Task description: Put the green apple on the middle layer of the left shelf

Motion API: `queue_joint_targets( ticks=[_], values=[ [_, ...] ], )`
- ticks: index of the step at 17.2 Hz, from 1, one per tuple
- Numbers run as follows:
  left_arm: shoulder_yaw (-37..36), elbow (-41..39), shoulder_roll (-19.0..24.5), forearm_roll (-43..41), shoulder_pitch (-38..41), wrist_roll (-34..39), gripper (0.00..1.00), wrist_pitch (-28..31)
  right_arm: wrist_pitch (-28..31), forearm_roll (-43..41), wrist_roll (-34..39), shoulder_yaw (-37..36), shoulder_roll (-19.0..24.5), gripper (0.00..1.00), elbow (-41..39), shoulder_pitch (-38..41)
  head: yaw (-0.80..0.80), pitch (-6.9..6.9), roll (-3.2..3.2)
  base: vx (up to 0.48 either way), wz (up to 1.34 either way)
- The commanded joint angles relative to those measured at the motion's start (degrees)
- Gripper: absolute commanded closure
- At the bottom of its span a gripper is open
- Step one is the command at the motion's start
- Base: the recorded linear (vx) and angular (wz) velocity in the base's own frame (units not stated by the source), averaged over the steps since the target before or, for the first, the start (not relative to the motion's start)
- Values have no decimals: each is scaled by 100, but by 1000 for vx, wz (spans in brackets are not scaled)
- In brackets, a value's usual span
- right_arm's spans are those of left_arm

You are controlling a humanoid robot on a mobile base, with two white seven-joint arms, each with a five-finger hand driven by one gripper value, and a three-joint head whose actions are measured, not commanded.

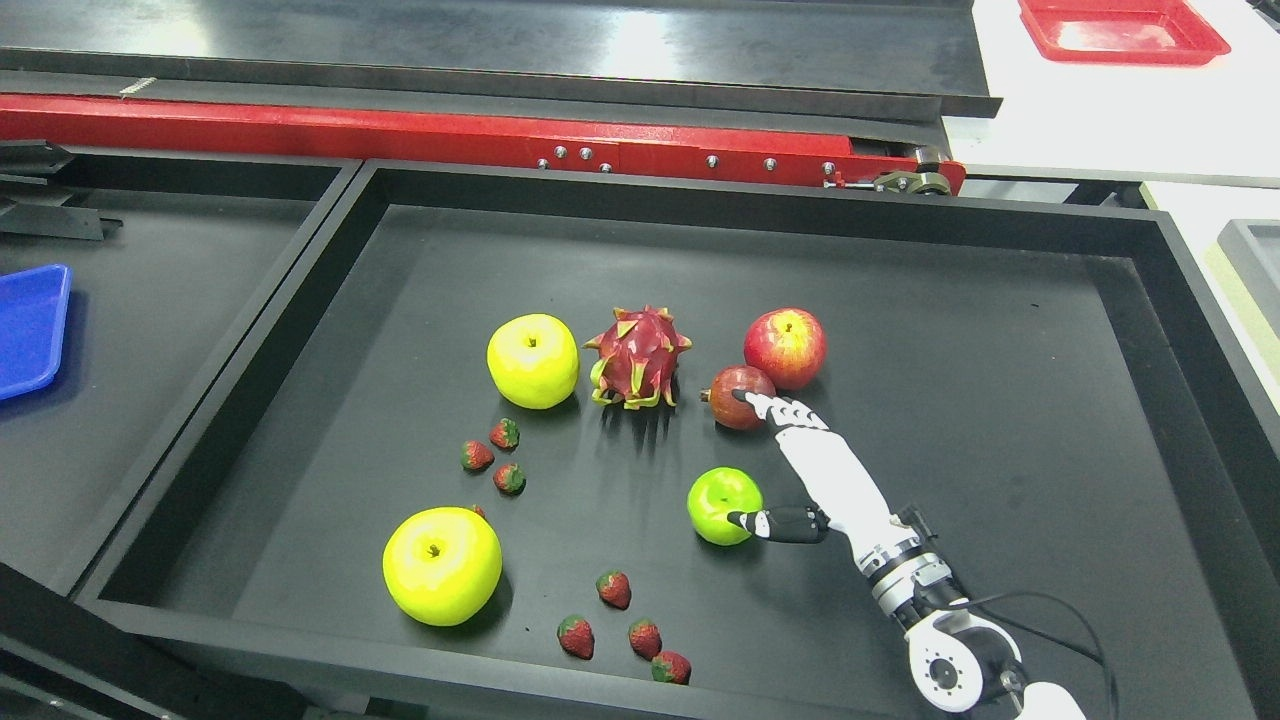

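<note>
A small green apple [722,503] lies near the middle of the big black tray [1000,330]. My right hand [790,450] comes in from the lower right and hovers just right of the apple. Its fingers [790,410] are stretched out flat toward a dark red pomegranate [738,397], and its thumb [775,524] points left, its tip at the apple's right side. The hand is open and holds nothing. My left arm does not show.
In the same tray lie two large yellow apples [533,360] [441,564], a dragon fruit [637,357], a red apple [786,347] and several strawberries [628,635]. A blue tray [30,325] sits far left, a red tray [1120,30] at top right.
</note>
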Motion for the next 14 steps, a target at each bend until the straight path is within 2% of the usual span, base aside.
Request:
queue_joint_targets(
  ticks=[1, 3, 6, 10, 14],
  values=[
    [0, -1, 100, -1, 0, 4, 0, -4, 10, -1596, -6, -1082, 105, 0, -337, 46, 0, 0, 0, 0, 0],
    [0, -1, 100, -1, 0, -5, 0, -4, 11, -2711, -6, -1662, 245, 0, -416, 185, 0, 0, 0, 0, 0],
    [0, -1, 100, -1, 0, -5, 0, 5, 2, -3655, -40, -2086, 313, 0, -609, 475, 0, 0, 0, 0, 0],
    [0, -1, 100, -1, 0, -5, 0, 5, -147, -4473, -470, -1974, 313, 0, -680, 1037, 0, 0, 0, 7, -4],
    [0, -1, 100, -1, 0, 4, 0, -4, -174, -4607, -515, -1551, 313, 0, -794, 1267, 0, 0, 0, 0, 0]
  ],
)
